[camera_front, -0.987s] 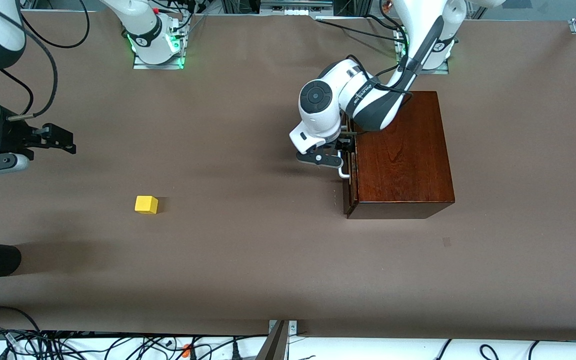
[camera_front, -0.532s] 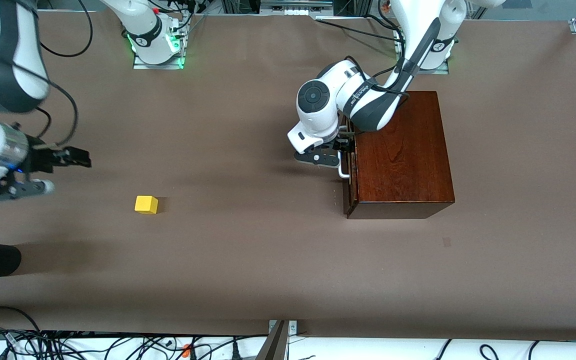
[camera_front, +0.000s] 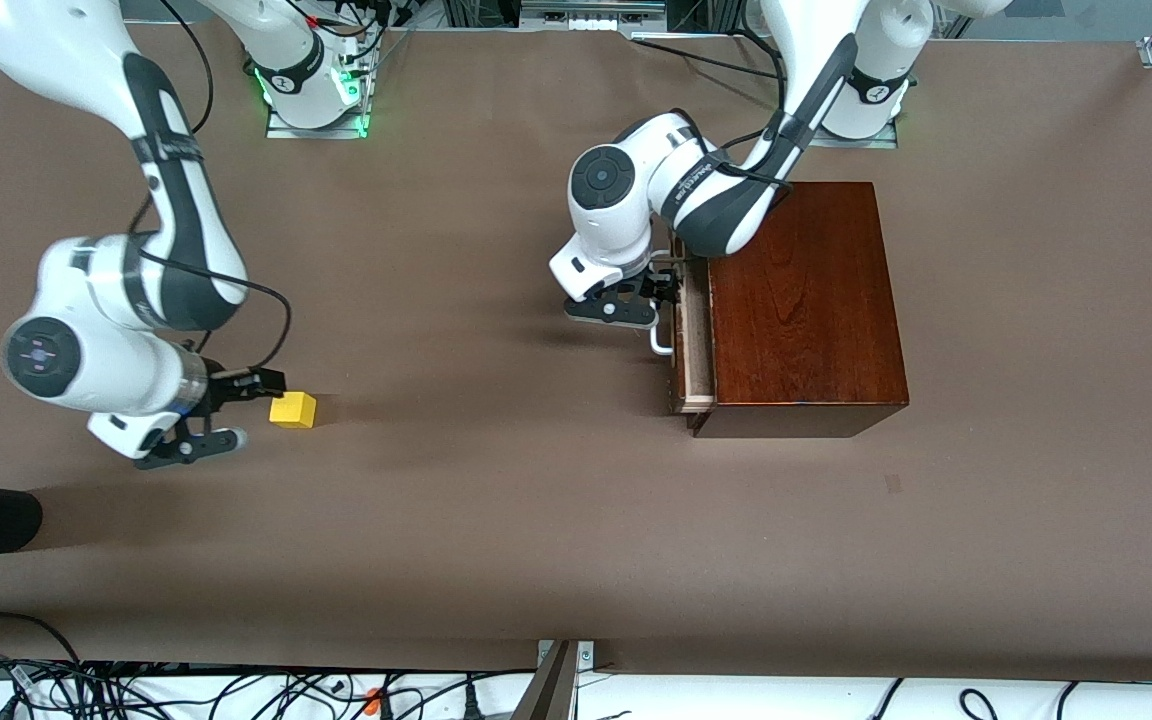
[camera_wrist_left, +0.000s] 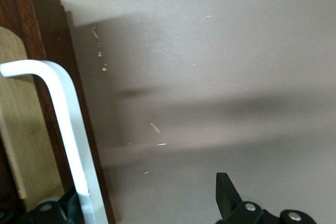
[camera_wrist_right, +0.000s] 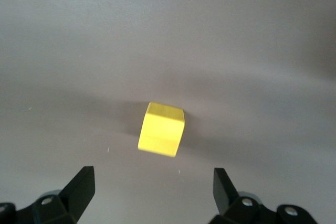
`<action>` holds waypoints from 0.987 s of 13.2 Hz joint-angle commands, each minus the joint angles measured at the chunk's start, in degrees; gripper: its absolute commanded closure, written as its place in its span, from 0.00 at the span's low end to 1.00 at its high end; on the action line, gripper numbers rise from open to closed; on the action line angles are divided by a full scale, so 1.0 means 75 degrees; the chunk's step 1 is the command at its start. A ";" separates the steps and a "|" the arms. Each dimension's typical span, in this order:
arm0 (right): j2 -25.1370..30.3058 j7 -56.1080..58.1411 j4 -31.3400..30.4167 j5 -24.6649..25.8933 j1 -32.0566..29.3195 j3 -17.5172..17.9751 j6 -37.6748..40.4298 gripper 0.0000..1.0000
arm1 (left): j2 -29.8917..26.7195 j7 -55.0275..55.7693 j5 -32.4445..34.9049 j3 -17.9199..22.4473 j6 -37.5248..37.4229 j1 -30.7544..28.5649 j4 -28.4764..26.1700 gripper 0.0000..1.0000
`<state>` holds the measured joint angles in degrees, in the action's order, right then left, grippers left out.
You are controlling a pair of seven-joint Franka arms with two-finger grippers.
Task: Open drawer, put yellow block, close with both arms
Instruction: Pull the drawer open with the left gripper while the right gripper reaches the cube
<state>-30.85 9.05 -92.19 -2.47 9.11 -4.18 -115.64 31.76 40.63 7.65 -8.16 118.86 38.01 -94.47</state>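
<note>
Hooking handle (camera_front: pixel 658 340) (drawer (camera_front: pixel 688 345) ajar), left end effector (camera_front: pixel 641 300).

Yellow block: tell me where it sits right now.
The yellow block rests on the brown table toward the right arm's end, well apart from the wooden box. The open right gripper is beside it, not yet around it.

Yellow block (camera_front: pixel 293 409) lies on table; drawer (camera_front: pixel 690 345) slightly open.

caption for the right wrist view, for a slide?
Open right gripper approaches a small bright yellow cube lying on the brown table.
</note>
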 commanded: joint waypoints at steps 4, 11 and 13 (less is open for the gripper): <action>-0.0221 -0.0035 -0.1312 -0.0197 -0.0020 -0.0005 -0.1748 0.00 | 0.0616 0.0349 -0.0634 -0.0072 0.0159 0.0463 0.0958 0.00; -0.0737 0.0094 -0.1325 -0.0526 -0.0031 -0.0005 -0.2276 0.27 | 0.0851 0.0489 -0.0599 -0.0061 0.0148 0.0709 0.1334 0.00; -0.0761 0.0105 -0.1325 -0.0526 -0.0031 -0.0005 -0.2289 0.49 | 0.0851 0.0466 -0.0517 -0.0049 0.0078 0.0709 0.1568 0.00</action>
<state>-36.68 9.01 -101.56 -5.33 9.05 -4.30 -131.76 35.37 42.02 6.04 -7.15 117.56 41.04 -88.11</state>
